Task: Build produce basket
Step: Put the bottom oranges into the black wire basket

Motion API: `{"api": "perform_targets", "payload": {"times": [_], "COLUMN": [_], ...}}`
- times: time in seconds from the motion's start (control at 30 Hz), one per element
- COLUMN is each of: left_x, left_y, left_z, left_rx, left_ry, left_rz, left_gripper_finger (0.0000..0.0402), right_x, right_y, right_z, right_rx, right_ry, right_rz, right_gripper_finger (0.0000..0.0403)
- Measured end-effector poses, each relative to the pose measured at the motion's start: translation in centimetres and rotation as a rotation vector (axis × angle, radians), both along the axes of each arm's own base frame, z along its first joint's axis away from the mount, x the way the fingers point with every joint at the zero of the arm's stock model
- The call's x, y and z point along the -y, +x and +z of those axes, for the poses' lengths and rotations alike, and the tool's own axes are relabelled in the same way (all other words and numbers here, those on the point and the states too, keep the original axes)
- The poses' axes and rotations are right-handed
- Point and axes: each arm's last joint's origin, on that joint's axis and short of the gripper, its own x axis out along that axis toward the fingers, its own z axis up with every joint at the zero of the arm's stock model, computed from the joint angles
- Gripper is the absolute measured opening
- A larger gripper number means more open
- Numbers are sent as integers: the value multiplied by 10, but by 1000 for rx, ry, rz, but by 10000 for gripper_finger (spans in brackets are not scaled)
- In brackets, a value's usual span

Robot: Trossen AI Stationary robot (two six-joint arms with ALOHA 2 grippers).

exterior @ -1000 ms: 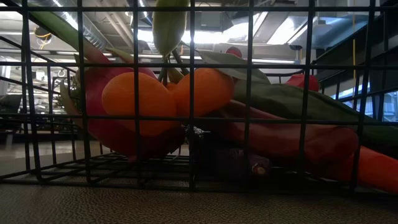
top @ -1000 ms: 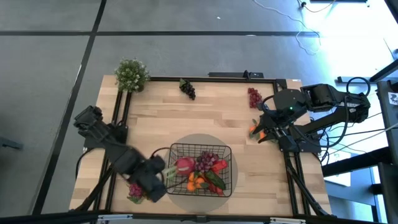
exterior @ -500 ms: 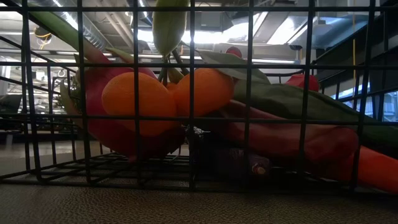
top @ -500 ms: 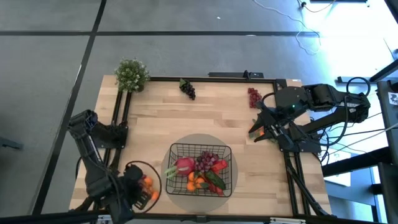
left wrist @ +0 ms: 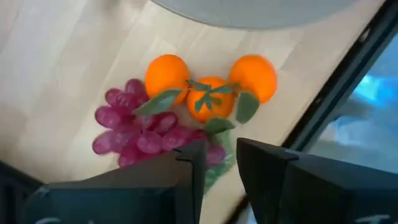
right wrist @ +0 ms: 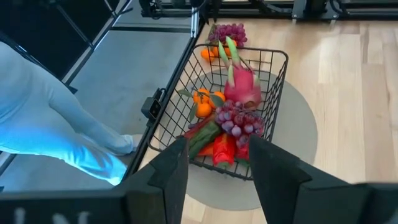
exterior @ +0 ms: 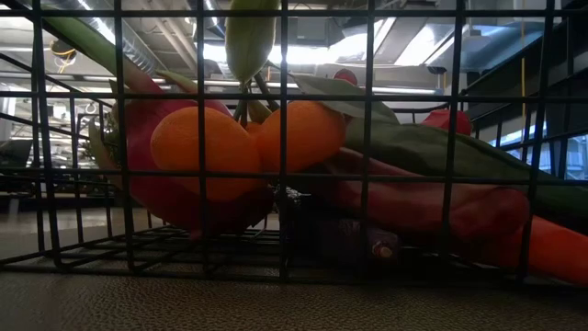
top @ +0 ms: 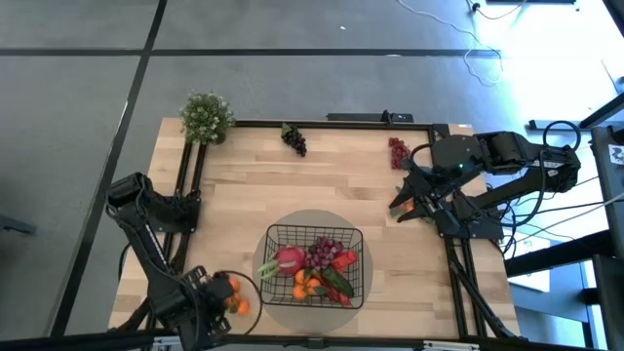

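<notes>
The black wire basket (top: 314, 265) stands on a round grey mat near the table's front edge. It holds produce: a pink dragon fruit (right wrist: 244, 90), purple grapes, oranges (exterior: 234, 142), red peppers and a green cucumber. Left of it, on the wood, lie an orange cluster with green leaves (left wrist: 211, 81) and a pink-purple grape bunch (left wrist: 130, 127). My left gripper (left wrist: 221, 152) hangs just above these two at the near left corner (top: 208, 304), pointing down, narrowly open and holding nothing. My right gripper (right wrist: 217, 146) is raised at the right edge (top: 411, 198), open and holding nothing, with a carrot (top: 400, 207) lying under it.
A black grape bunch (top: 294, 138) and a red grape bunch (top: 399, 151) lie near the far edge. A bushy potted plant (top: 207, 117) stands at the far left corner. Black frame rails run along the table's sides. Bare wood lies between the basket and the far edge.
My left gripper has swung from the basket's left side toward the table's near left corner and sunk lower, rolling a little. It now hangs over the oranges and grapes lying there. The basket and its contents have not moved.
</notes>
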Motion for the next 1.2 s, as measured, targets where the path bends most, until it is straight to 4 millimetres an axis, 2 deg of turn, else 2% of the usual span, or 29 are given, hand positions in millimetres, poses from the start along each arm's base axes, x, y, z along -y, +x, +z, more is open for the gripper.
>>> {"api": "perform_targets", "payload": {"times": [0.13, 0.43, 1.2], "left_x": [-4, -6, -6], "left_y": [-2, -2, -1], "left_z": [-10, -17, -20], "left_rx": [37, 59, 72], "left_ry": [78, 137, 141], "left_rz": [-60, -169, -182], "left_gripper_finger": [78, 72, 69], "right_x": [0, 0, 0], "right_y": [1, 2, 2], "right_z": [1, 1, 1], "right_rx": [14, 15, 15], "right_ry": [2, 0, -4], "right_rz": [0, 1, 3], "right_gripper_finger": [154, 154, 154]}}
